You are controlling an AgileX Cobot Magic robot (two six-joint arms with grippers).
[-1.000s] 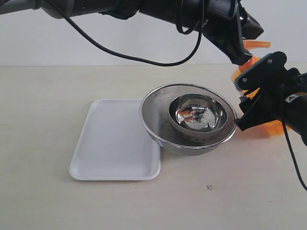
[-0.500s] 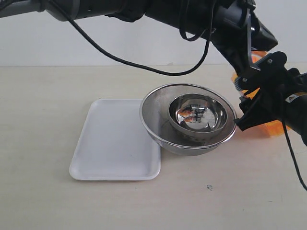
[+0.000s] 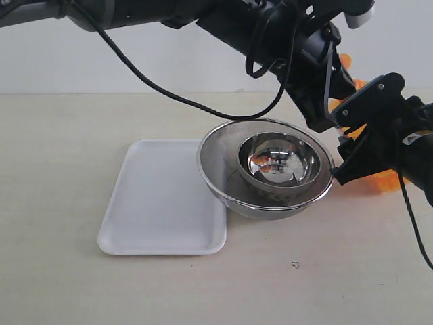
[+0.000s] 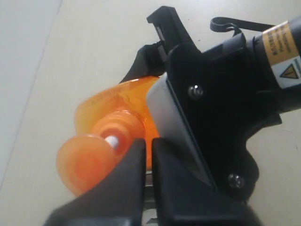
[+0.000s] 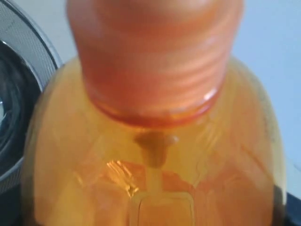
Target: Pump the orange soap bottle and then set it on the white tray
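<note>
The orange soap bottle (image 3: 384, 180) stands upright at the far right, mostly hidden behind both arms; only its base and bits of its top show. My right gripper (image 3: 350, 143) is shut on its body, and the bottle (image 5: 155, 155) fills the right wrist view, hiding the fingers. My left gripper (image 4: 148, 143) reaches across from the left and is shut, its tips right beside the orange pump head (image 4: 87, 162) with the white stem. The white tray (image 3: 159, 203) lies flat and bare at centre left.
Two nested steel bowls (image 3: 218, 181) sit between the tray and the bottle, the outer one overlapping the tray's right edge. A black cable (image 3: 169, 84) hangs from the left arm above the table. A small dark speck (image 3: 295, 265) lies near the front.
The left arm has swung down and towards the bottle's top, now covering the pump nozzle that showed a second ago. The right gripper, bottle, bowls and tray have not moved.
</note>
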